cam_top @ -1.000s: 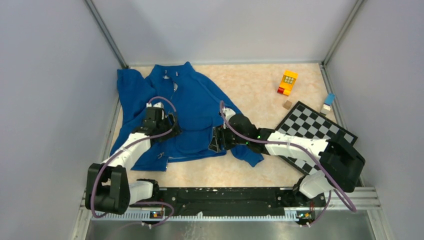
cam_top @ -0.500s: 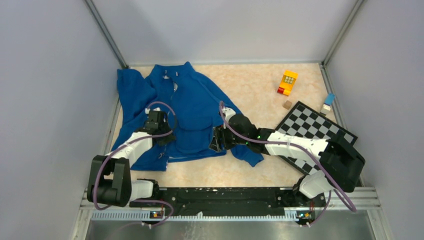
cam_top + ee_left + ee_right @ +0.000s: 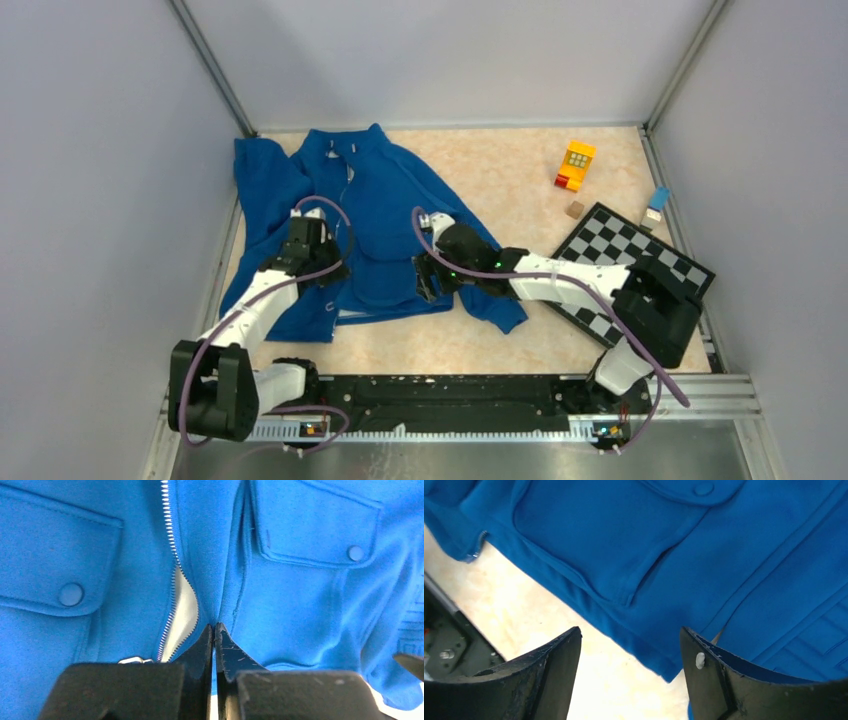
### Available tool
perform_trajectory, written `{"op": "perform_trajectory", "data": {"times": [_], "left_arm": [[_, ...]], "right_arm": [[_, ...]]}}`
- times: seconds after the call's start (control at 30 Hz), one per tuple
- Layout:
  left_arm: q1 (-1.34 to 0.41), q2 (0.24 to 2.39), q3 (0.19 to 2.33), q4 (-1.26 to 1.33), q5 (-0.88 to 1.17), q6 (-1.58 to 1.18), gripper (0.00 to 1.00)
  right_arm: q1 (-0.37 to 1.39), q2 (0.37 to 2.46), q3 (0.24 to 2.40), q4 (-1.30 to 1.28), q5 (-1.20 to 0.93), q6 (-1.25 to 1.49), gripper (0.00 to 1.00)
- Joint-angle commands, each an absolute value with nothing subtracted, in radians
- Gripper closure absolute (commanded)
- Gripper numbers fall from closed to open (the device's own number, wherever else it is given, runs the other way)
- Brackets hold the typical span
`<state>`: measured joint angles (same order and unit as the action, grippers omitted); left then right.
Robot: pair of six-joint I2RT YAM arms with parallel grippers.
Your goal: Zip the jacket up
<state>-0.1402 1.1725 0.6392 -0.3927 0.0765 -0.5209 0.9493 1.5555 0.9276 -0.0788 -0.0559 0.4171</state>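
Note:
The royal-blue jacket [image 3: 390, 200] lies spread on the table's left half, collar toward the back. Its zipper [image 3: 170, 545] is parted low down, showing pale lining [image 3: 182, 605], and the metal slider [image 3: 135, 660] sits near the hem. My left gripper [image 3: 335, 268] is low on the jacket front. In its wrist view the left gripper [image 3: 215, 627] is shut, pinching a fold of blue fabric just right of the zipper. My right gripper [image 3: 425, 285] hovers at the hem, right of the zipper. Seen from its wrist, the right gripper [image 3: 630, 630] stands open over the hem corner, holding nothing.
A chessboard [image 3: 625, 255] lies at the right, partly under the right arm. Behind it are a yellow toy block [image 3: 576, 163], a small brown cube [image 3: 574, 209] and a small blue object [image 3: 657, 203]. Grey walls close in on three sides. The arms' rail [image 3: 450, 390] runs along the near edge.
My left gripper has closed from wide open onto the fabric beside the zipper. The right gripper has shifted a little to the left along the hem.

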Motion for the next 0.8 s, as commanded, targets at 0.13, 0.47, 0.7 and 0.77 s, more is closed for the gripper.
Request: {"op": "perform_trajectory", "data": {"times": [0.13, 0.47, 0.7, 0.77], "left_arm": [[-0.143, 1.131, 0.673, -0.426, 0.236, -0.496, 0.98], [-0.143, 1.136, 0.648, -0.418, 0.236, -0.493, 1.00], [-0.143, 1.132, 0.640, -0.406, 0.245, -0.505, 1.00], [-0.143, 1.130, 0.643, -0.409, 0.247, -0.505, 1.00]], "right_arm": [[1.164, 1.676, 1.105, -0.097, 0.200, -0.064, 0.24], [1.218, 1.773, 1.018, 0.299, 0.068, -0.312, 0.31], [1.236, 1.833, 0.924, 0.679, 0.041, -0.236, 0.40], [1.238, 1.855, 0.909, 0.770, 0.088, -0.196, 0.42]]}}
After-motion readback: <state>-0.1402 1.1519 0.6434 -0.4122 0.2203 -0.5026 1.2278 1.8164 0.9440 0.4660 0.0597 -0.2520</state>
